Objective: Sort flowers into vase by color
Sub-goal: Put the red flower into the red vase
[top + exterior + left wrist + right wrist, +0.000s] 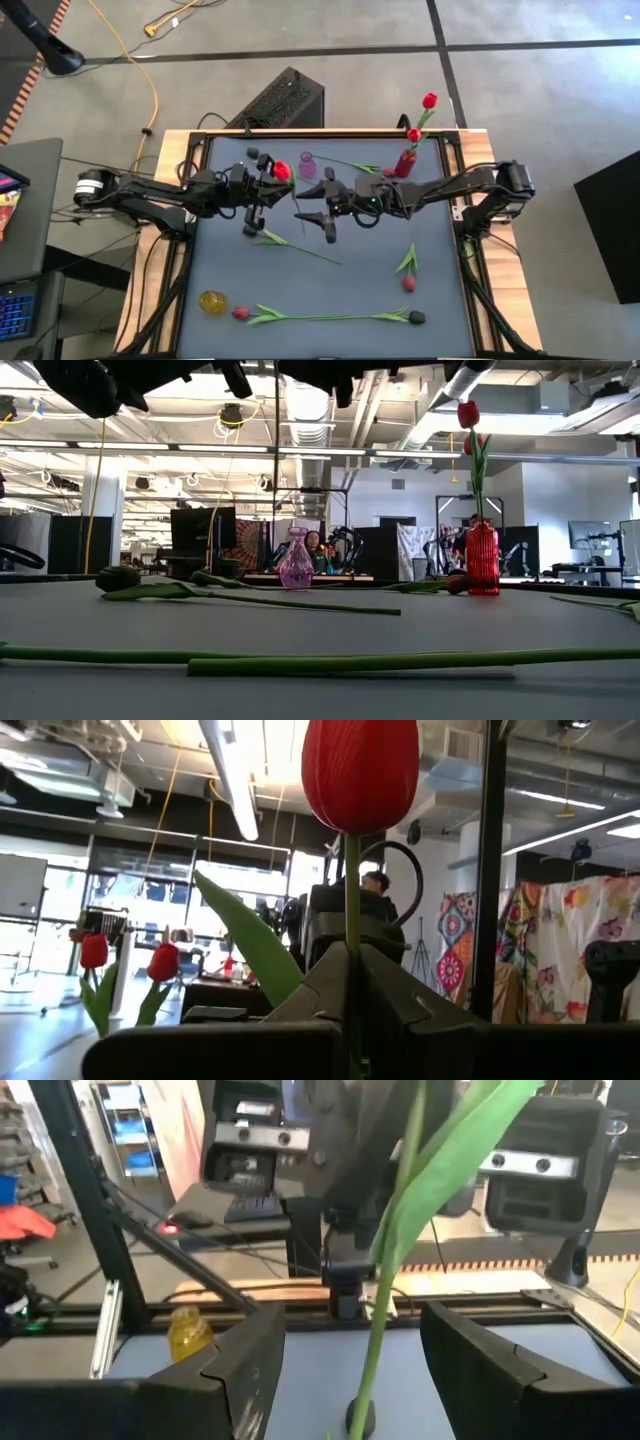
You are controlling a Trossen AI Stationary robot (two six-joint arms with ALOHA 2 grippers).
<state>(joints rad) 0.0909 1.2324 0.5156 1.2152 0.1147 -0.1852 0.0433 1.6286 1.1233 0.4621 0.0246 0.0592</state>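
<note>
My left gripper (350,960) is shut on a red tulip (360,765) and holds it high over the middle of the grey mat (281,170). The tulip's stem and leaf (385,1280) hang down between the open fingers of my right gripper (350,1350), which stands just right of the tulip (318,215) without touching it. A red vase (405,162) at the back right holds two red tulips (429,100). A pink vase (307,165) stands at the back middle. My left gripper pinches the tulip's thin stem (351,925) between its two fingers, a short way below the head. The fingers come from the table's left, slanting upward, and lie across the stem. The tulip stands upright, lifted clear, its head above the fingers and its stem hanging below.
Several tulips lie flat on the mat: one stem in the middle (295,245), a pink-headed one at the right (408,283), and two laid end to end along the near edge (330,317). A yellow vase (212,301) sits at the near left.
</note>
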